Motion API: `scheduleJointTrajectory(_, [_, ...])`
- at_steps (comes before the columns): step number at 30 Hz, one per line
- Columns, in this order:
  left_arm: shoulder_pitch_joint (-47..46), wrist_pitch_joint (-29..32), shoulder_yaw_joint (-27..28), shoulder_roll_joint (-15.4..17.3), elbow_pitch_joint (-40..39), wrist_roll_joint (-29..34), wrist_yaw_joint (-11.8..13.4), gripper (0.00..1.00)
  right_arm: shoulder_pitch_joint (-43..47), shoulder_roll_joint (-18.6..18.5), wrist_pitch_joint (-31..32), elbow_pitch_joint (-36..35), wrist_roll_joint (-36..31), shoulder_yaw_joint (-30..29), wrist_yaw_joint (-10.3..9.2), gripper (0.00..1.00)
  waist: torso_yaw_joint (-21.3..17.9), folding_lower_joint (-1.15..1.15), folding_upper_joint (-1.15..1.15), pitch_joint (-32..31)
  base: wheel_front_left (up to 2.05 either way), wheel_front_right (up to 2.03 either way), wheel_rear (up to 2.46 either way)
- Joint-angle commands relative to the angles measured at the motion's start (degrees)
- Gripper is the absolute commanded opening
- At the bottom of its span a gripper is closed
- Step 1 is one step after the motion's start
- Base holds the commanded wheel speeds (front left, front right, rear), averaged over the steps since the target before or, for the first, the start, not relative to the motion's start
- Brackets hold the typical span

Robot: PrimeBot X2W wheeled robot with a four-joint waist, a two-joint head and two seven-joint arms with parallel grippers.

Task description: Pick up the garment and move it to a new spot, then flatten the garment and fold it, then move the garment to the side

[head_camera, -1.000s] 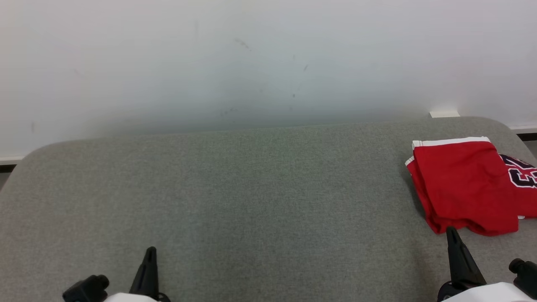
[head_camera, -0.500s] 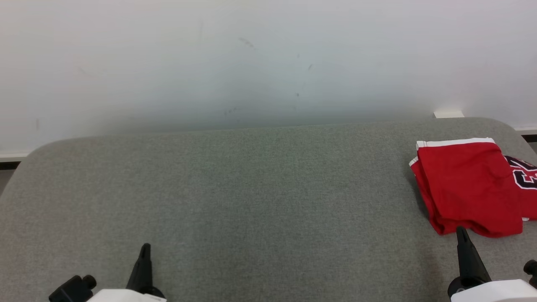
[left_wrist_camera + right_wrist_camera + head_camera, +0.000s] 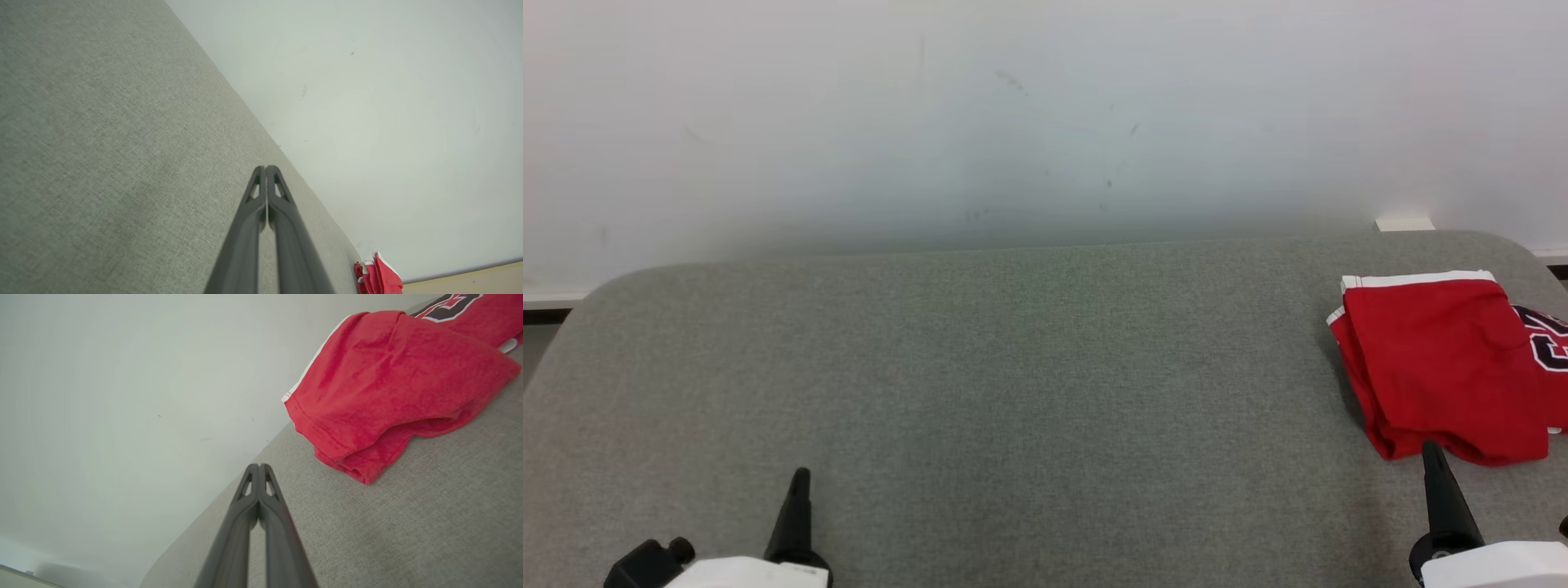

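A folded red garment (image 3: 1445,367) with white trim and dark lettering lies at the far right of the grey table (image 3: 1029,367); it also shows as the red garment (image 3: 392,384) in the right wrist view and as a small red bundle (image 3: 378,275) in the left wrist view. My right gripper (image 3: 1429,449) is shut and empty, its tip just in front of the garment's near edge. In its own wrist view the right gripper (image 3: 258,467) has both fingers pressed together. My left gripper (image 3: 800,475) sits at the lower left, shut and empty, shown likewise as the left gripper (image 3: 265,168).
A pale wall (image 3: 1045,114) rises right behind the table's far edge. A small white block (image 3: 1403,224) sits at the back right corner. The table's rounded corners lie at the far left and far right.
The whole head picture has shifted slightly right, so the camera moved. Both grippers sit a little further out in the picture; the garment lies as before.
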Motion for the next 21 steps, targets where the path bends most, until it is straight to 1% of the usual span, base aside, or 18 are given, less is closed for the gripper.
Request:
scheduleJointTrajectory(1, [-1.3, 0.4, 0.3, 0.3, -0.7, -1.1, -0.2, 0.00, -1.4, -0.2, 0.3, -0.7, 1.1, -0.5, 0.02, 0.00, 0.0, 0.00, 0.00, 0.0, 0.00, 0.00, 0.00])
scheduleJointTrajectory(21, [-1.6, 3.6, 1.7, 0.4, -1.6, -13.4, -0.7, 0.00, -1.6, 0.6, 3.4, -0.8, 11.3, -3.0, 0.02, 0.00, 0.9, 0.00, 0.00, 0.2, 0.00, 0.00, 0.00])
